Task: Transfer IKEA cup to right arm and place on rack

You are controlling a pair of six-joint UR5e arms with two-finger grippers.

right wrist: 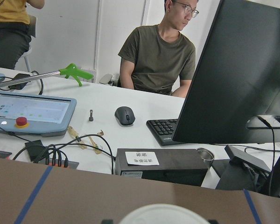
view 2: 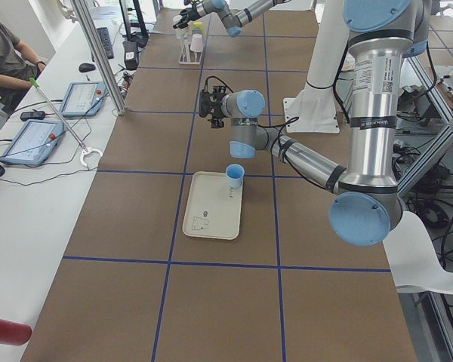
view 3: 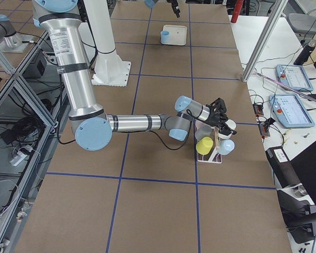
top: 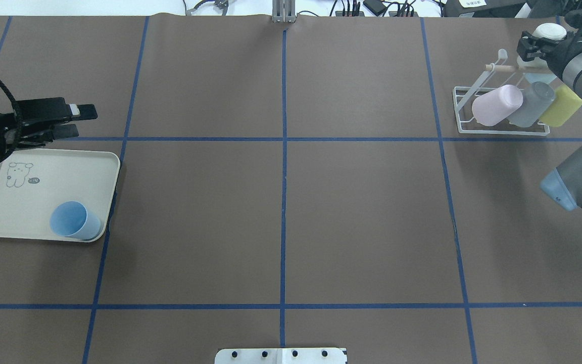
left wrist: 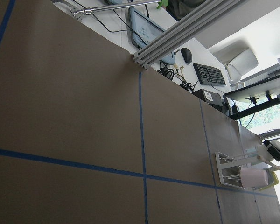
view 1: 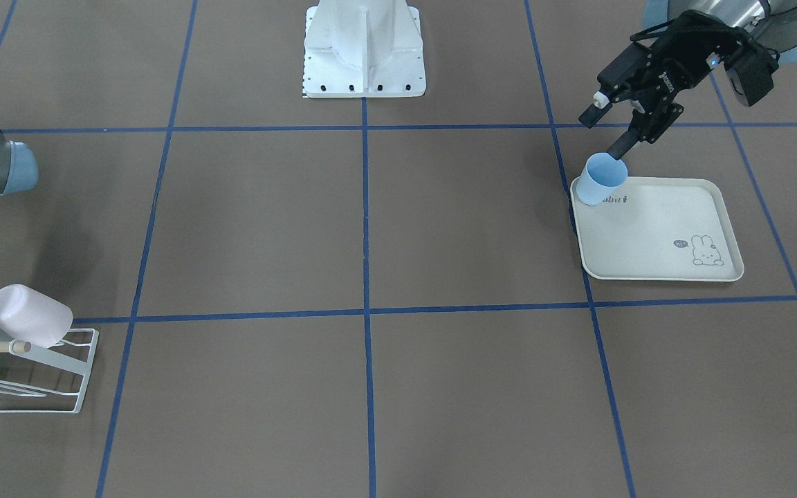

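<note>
Nearest the right wrist lens, a white cup (right wrist: 158, 213) was seen, being let go by the right gripper (top: 547, 36) just above the rack (top: 503, 132), on which a pink cup (top: 497, 104), grey cup (top: 531, 106) and yellow cup (top: 561, 106) were hung. Trouble could be expected there: with the rack so crowded, a peg could be missed or a neighbour knocked loose. The left gripper (view 1: 606, 128) was held spread and empty above the tray (view 1: 654, 228), with a blue cup (view 1: 602, 180) left upright in its corner. Brown paper gridded with blue tape was laid over the table (top: 361, 212); a monitor (right wrist: 238, 70) and a seated person (right wrist: 156, 51) were noted beyond.
</note>
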